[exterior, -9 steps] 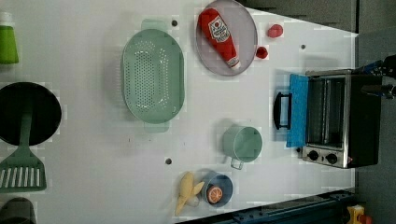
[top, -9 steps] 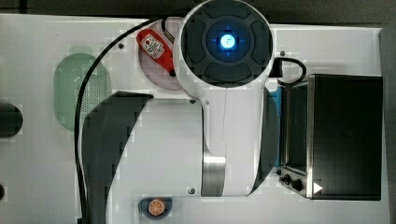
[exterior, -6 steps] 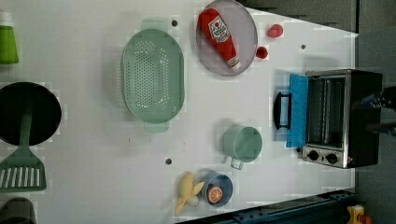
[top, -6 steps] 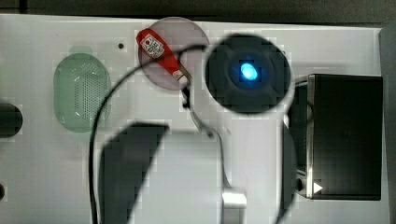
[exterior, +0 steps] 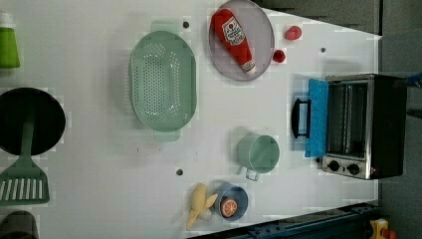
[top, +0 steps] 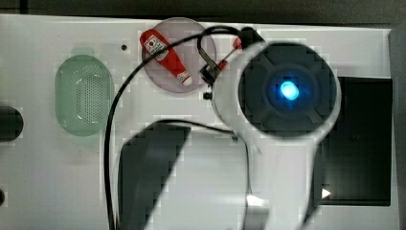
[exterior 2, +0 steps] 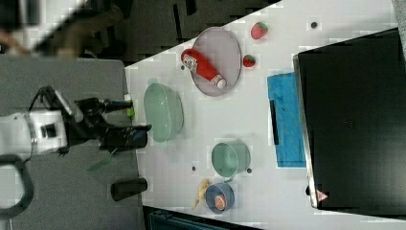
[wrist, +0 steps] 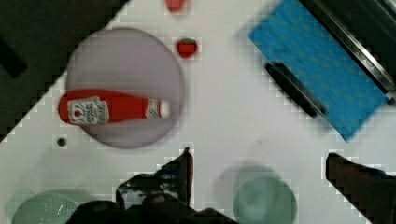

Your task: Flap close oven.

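Left view – green cup [exterior: 258, 153] beside oven [exterior: 358, 127] door, ketchup plate [exterior: 241, 40] beyond

Robot arm [top: 287, 110] over white table [top: 48, 167], black oven [top: 364, 143], ketchup bottle [top: 165, 55]

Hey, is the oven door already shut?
No. In the left view the oven has its blue door folded down flat on the table, leaving the rack inside exposed.

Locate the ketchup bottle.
The red plastic ketchup bottle lies on the round grey plate near the left view's top, right of the green perforated colander.
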